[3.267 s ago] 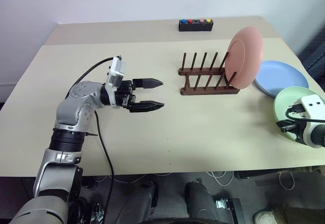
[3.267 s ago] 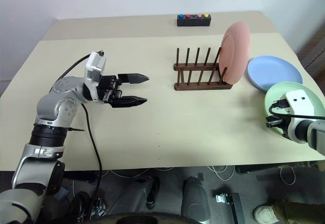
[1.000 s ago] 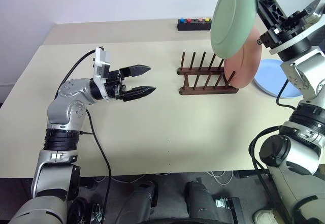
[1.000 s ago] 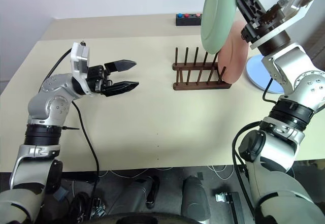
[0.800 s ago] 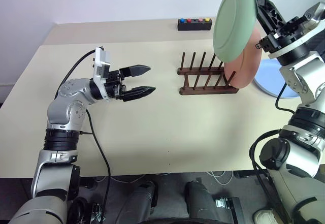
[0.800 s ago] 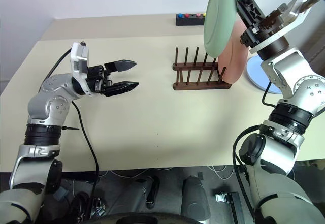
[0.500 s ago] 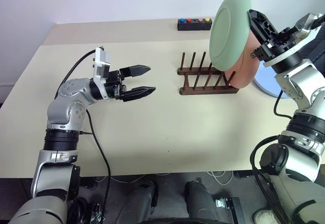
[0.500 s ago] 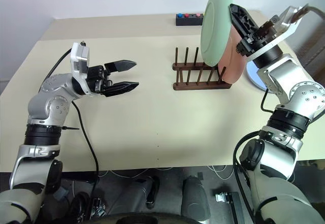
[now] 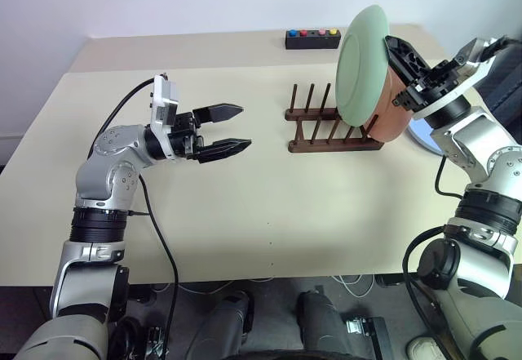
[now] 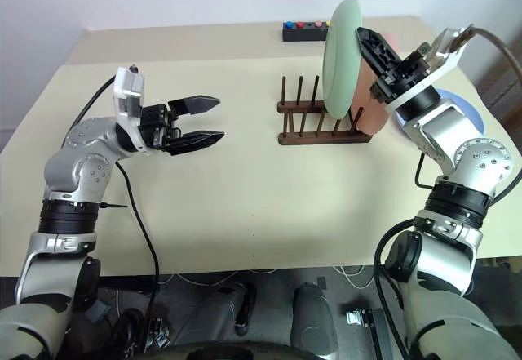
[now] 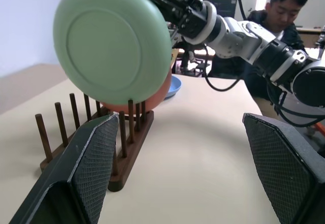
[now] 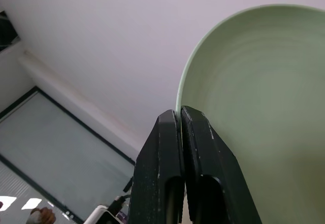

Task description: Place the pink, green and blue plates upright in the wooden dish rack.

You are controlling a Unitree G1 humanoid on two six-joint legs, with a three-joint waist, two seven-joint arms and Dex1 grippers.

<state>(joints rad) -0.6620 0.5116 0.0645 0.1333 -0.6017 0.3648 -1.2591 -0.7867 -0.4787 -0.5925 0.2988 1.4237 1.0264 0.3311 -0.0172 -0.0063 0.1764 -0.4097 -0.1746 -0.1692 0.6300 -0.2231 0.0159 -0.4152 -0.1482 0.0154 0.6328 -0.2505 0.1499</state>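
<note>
Beige bench point(image 9: 269, 205): pale mint green plastic plate point(image 9: 363, 66) pinched by right hand point(image 12: 181, 120) above dark wooden peg rack point(image 9: 314, 127); left hand point(image 9: 235, 128) wide, empty. Recommended: keep upright, lower squarely into slot beside salmon pink plastic plate point(image 9: 393, 119).

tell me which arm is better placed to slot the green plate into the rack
The right. Its gripper is shut on the green plate, held upright just above the wooden dish rack beside the pink plate. The left gripper hangs open, well away.

My arms are silver-grey rounded metal segments joined by ribbed black rings. My left hand point(image 9: 231, 127) has two black, tapered fingers with cross-hatched pads point(image 11: 94, 169), a white camera block behind them, and a trailing black cable.
</note>
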